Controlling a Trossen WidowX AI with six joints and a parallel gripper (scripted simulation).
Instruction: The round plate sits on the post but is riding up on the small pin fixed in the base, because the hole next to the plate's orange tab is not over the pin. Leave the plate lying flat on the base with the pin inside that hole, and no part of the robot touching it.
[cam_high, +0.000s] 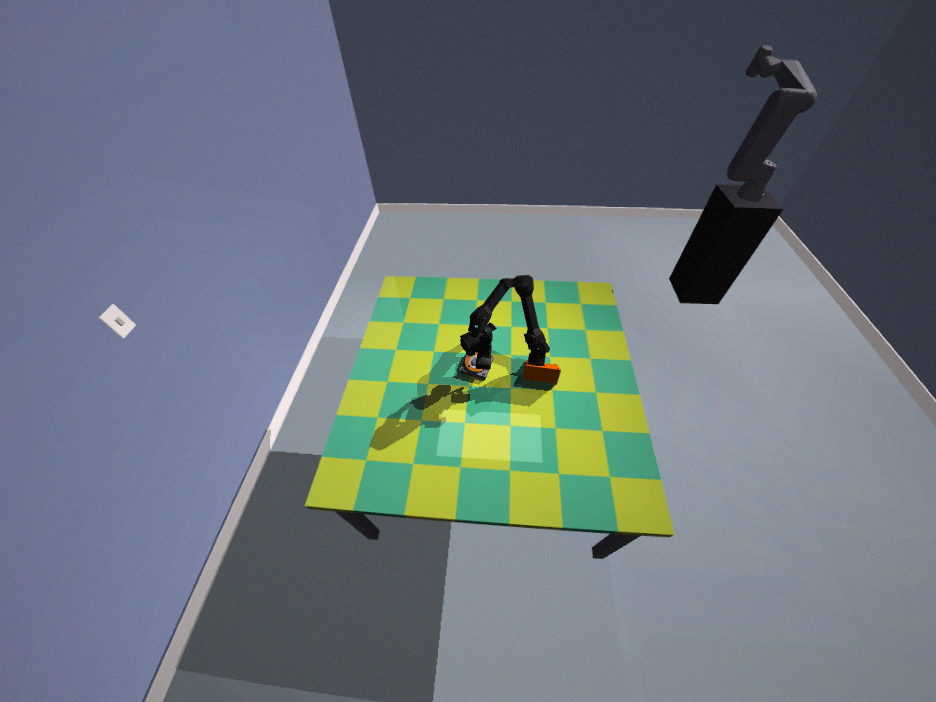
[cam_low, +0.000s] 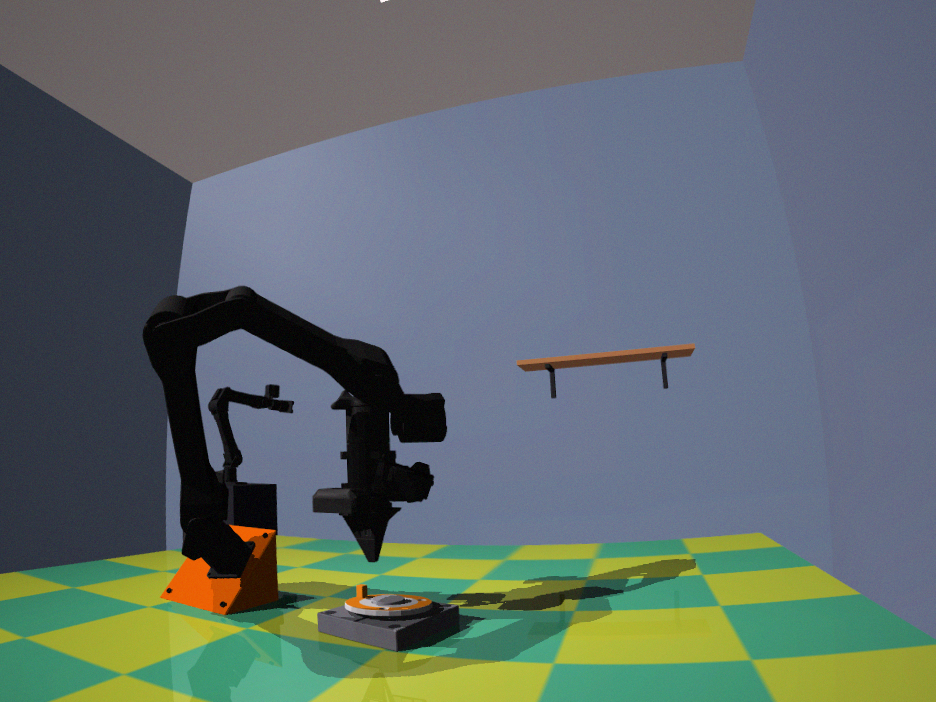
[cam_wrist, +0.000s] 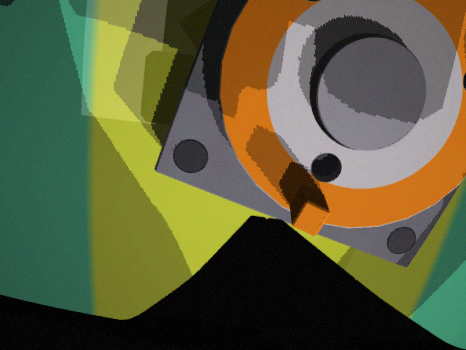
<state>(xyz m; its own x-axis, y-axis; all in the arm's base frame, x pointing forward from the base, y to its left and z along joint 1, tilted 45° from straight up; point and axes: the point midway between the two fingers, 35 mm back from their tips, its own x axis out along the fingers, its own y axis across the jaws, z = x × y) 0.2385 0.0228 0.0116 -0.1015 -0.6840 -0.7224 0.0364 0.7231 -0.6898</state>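
The round plate (cam_wrist: 346, 82) is a flat orange ring with a pale grey inner band, threaded over a smooth grey cylindrical post (cam_wrist: 369, 89) at its centre. Small dark round holes pierce it; one hole (cam_wrist: 325, 167) lies right beside the orange tab (cam_wrist: 301, 198), a short block standing up from the plate's rim. The pin cannot be made out in any view. The plate rests on a square, matte dark-grey base (cam_low: 389, 621) with round dimples near its corners.

The tool (cam_low: 371, 557) hangs point down just above the plate, over the tab side, apart from it; a visible gap separates tip and plate in the exterior view. Its black fingers are pressed together into a single wedge and carry nothing. In the wrist view that wedge fills the lower part of the frame, its peak just short of the tab.

The base sits on a glossy surface (cam_high: 574, 453) checkered in yellow and green, with the arm's orange wedge-shaped mount (cam_low: 226, 574) close beside the base. Dark shadows of the arm fall across the checks around the base. Beyond the base, blue-grey walls enclose the room, one carrying a wooden shelf (cam_low: 604, 356) on two black brackets.
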